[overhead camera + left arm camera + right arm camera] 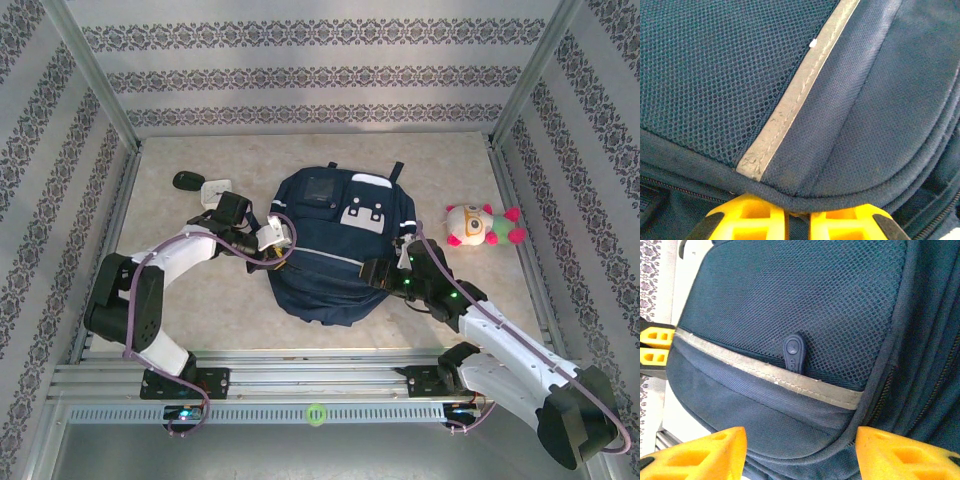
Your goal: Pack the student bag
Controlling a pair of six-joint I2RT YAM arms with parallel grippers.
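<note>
Left claw (276, 244) is pinching the piped left edge of the student bag (325, 225), its yellow fingers nearly together with dark fabric between them. Between both claws, the bag is lying flat, front up, on the middle of the counter (200, 300), its long axis running near to far and its handle end pointing at the back wall. Right claw (372, 271) is facing the bag's lower right side, fingers partly open, gripping nothing.

The bag (330, 250) fills the table's (230, 300) middle, with the left tool (272, 240) at its left edge and the right tool (375, 272) at its right flank. Bare table lies in front. A toy (483, 225) stands to the right, small items (214, 190) far left.
</note>
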